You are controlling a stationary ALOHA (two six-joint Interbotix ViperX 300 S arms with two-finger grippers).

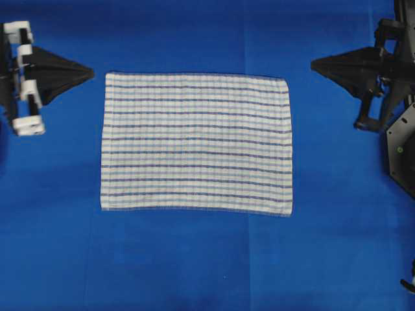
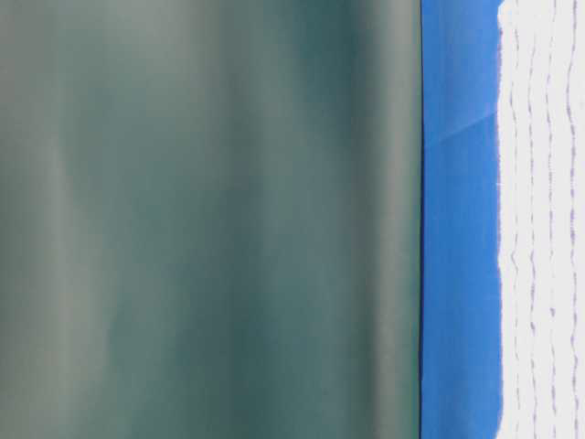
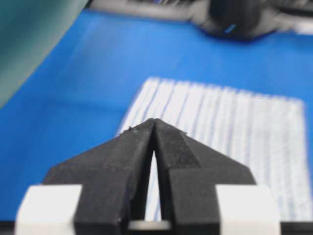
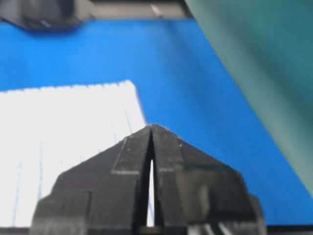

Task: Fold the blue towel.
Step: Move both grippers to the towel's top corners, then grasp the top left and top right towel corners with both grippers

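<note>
Claws are sitting off either side of the blue towel (image 1: pixel 196 143), which is lying flat and fully spread in the middle of the blue tabletop (image 1: pixel 194 272), its long stripes running left to right in the overhead view. Left of the towel's upper corner, the left claw (image 1: pixel 91 72) is pointing its tip toward the cloth — near it, not touching — with its black fingers (image 3: pixel 132 161) pressed together at the tip and nothing between them. Right of the towel's upper right corner, the right claw (image 1: pixel 313 64) is pointing back at it from a little farther off, its fingers (image 4: pixel 129 161) likewise meeting at the tip, clamping nothing. In the table-level view a blurred grey-green surface (image 2: pixel 210 219) is filling everything left of the towel's edge — only a strip of tabletop is showing between them.
</note>
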